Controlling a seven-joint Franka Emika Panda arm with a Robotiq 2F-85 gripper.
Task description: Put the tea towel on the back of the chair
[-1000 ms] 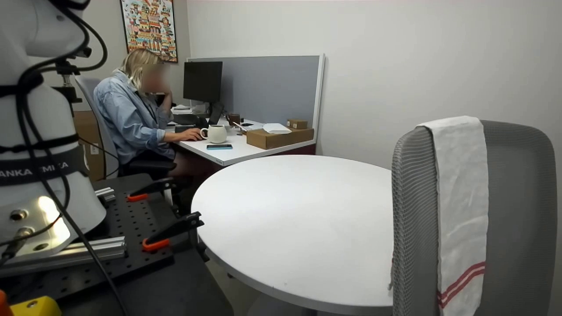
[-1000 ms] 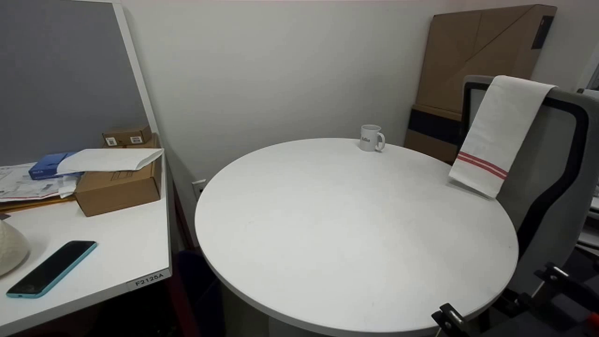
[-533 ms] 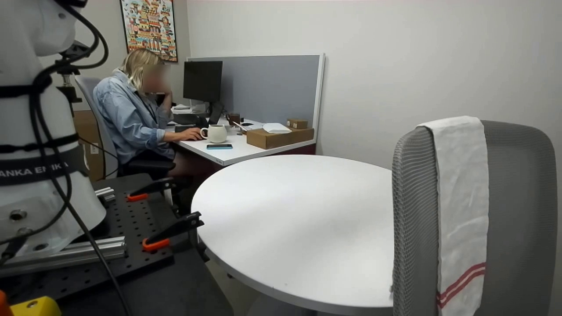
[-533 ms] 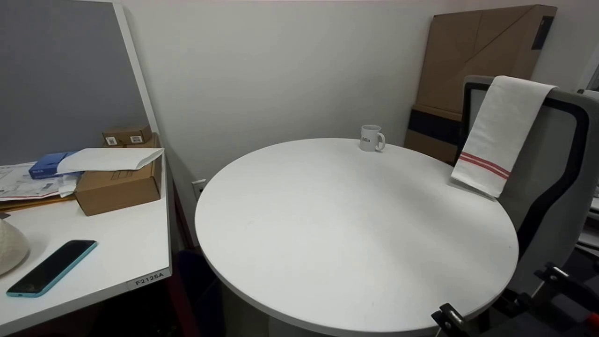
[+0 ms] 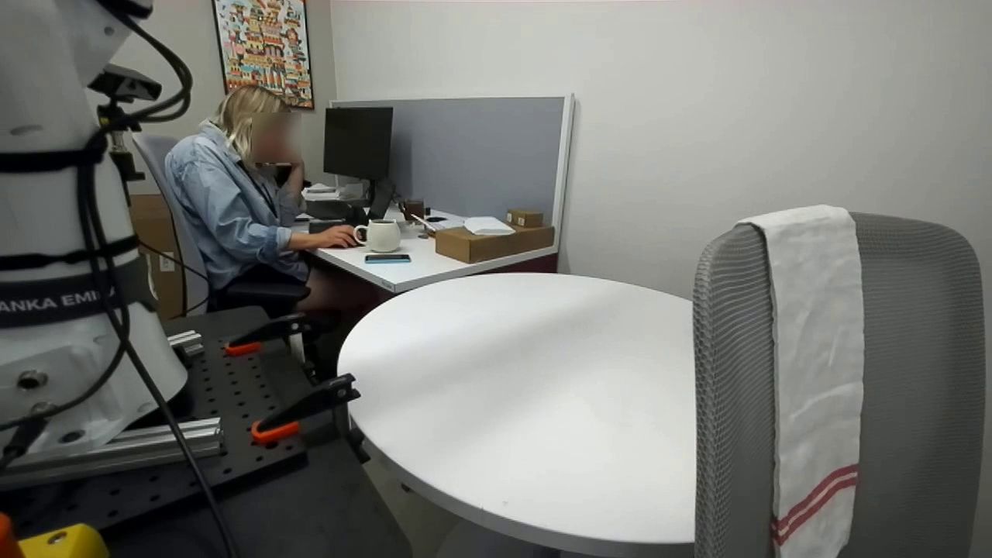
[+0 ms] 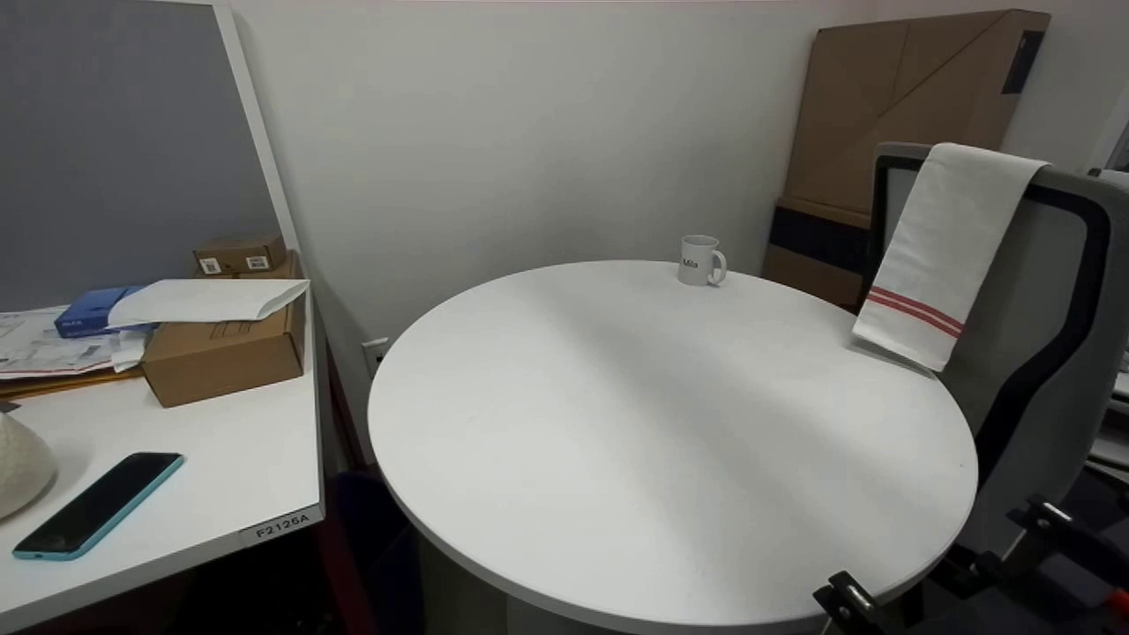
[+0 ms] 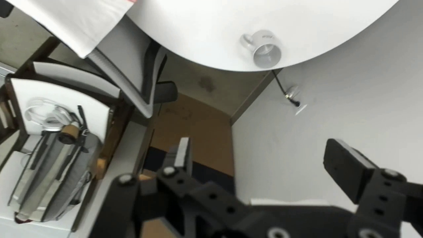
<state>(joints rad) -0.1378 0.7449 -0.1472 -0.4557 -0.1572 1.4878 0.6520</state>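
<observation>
The tea towel, white with red stripes, is draped over the top of the grey chair back (image 5: 922, 349) and hangs down both sides. The towel shows in both exterior views (image 5: 818, 349) (image 6: 948, 238). In the wrist view the towel (image 7: 76, 23) and the chair back (image 7: 124, 53) are at the upper left. My gripper (image 7: 259, 145) is open with nothing between its fingers (image 7: 347, 170). It is apart from the towel and chair, facing the wall and cardboard boxes. The gripper is outside both exterior views; only part of the arm (image 5: 62, 209) shows at the left edge.
A round white table (image 6: 617, 423) stands beside the chair, with a white mug (image 6: 697, 260) near its far edge. Large cardboard boxes (image 6: 900, 115) lean behind the chair. A person (image 5: 232, 194) sits at the desk (image 5: 434, 267). A backpack (image 7: 56, 175) lies on another chair.
The arm has turned at its base, its cables shifting right in an exterior view. Its shadow has moved across the table. The towel's lower end has swayed very slightly; it stays on the chair.
</observation>
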